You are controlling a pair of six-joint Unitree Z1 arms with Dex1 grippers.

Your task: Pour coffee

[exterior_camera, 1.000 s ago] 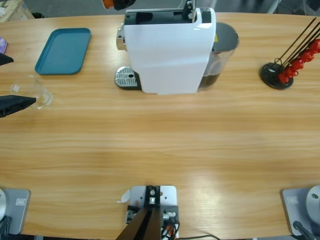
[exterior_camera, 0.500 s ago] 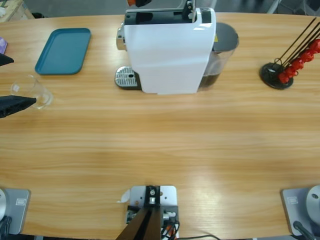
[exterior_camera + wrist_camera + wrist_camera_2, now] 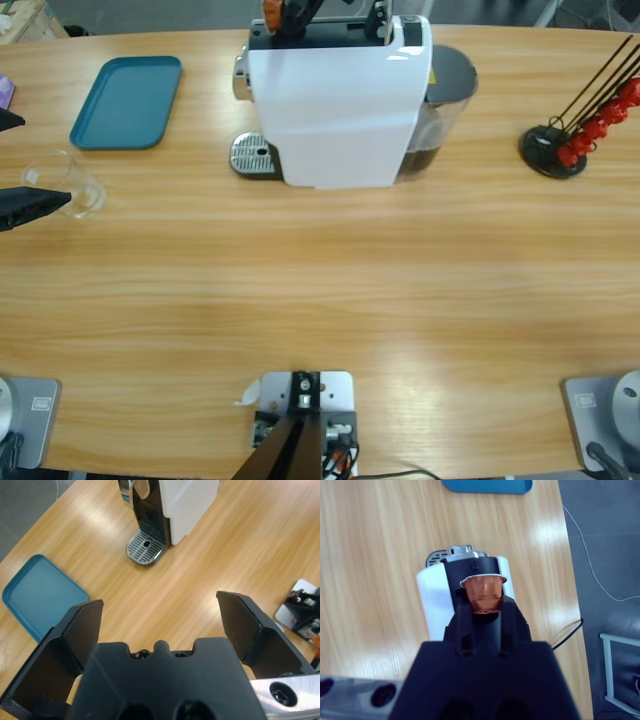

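Observation:
No coffee shows in any view. A white coffee machine point(image 3: 335, 100) stands at the back middle, with a bare metal drip grate point(image 3: 253, 155) on its left. My right gripper point(image 3: 290, 15) hovers over the machine's top point(image 3: 437, 595), shut on an orange-copper capsule point(image 3: 484, 592). An empty clear glass point(image 3: 68, 185) stands at the table's left edge. My left gripper point(image 3: 48, 160) is open there, its jaws well above the height of the glass, not around it. In the left wrist view the left gripper point(image 3: 160, 602) shows wide open and the glass is hidden.
A teal tray point(image 3: 128, 102) lies at the back left, behind the glass. A smoky grey tank point(image 3: 445, 90) sits on the machine's right side. A black capsule stand point(image 3: 555, 150) with red capsules point(image 3: 600, 125) is at the far right.
My right gripper has carried the capsule rightward along the table's far side, from left of the machine to over its top. The left gripper and glass have stayed put.

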